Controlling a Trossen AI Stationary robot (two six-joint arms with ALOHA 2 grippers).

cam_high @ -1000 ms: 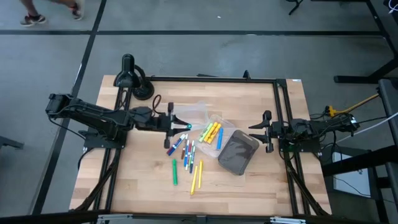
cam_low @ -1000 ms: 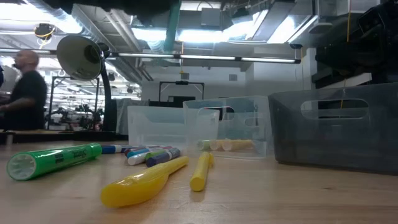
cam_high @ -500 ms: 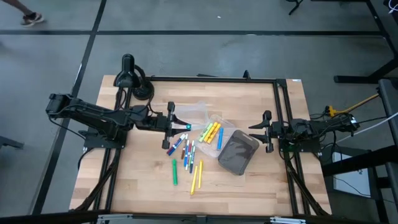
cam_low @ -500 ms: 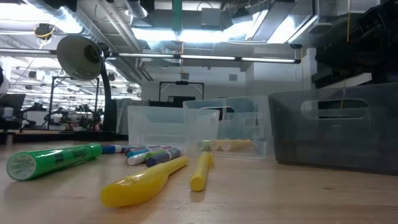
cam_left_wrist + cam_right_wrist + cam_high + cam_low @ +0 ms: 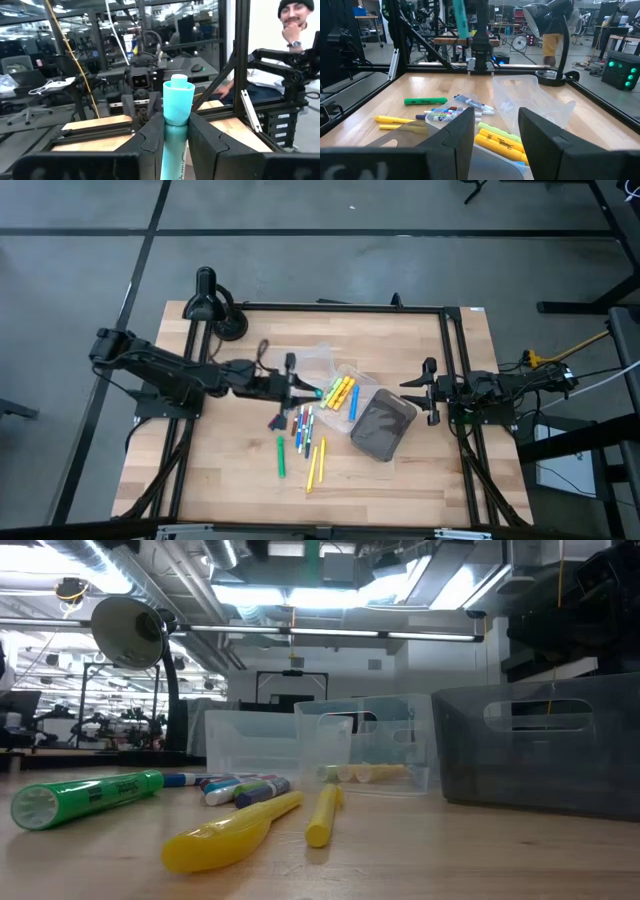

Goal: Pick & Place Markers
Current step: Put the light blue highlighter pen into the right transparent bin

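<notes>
My left gripper (image 5: 306,389) hangs over the table's middle, shut on a teal marker (image 5: 176,115), beside two clear trays (image 5: 322,360); the marker also shows in the high view (image 5: 318,392). One tray (image 5: 345,393) holds yellow, orange and blue markers (image 5: 340,392). More markers lie flat on the wood: a mixed pile (image 5: 300,425), a green one (image 5: 281,456) and yellow ones (image 5: 315,465). A dark grey bin (image 5: 383,425) lies right of them. My right gripper (image 5: 428,391) waits open at the table's right edge. My left gripper pinches the teal marker's barrel (image 5: 172,137) between its two fingers (image 5: 152,142), below the wider cap end (image 5: 178,97). The fingers reach in level from the table's left and lie across the marker. It stands nearly upright, cap end up, lifted clear of the table.
A black desk lamp (image 5: 208,300) stands at the far left corner. Black frame rails (image 5: 455,360) run along the table's sides and far edge. A person (image 5: 295,20) sits beyond the table's right side. Bare wood (image 5: 400,480) lies toward the near edge.
My left gripper has gone toward the table's right edge with the teal marker, closing on the clear trays; the marker stays upright and clear of the table. The markers on the table have not moved.
</notes>
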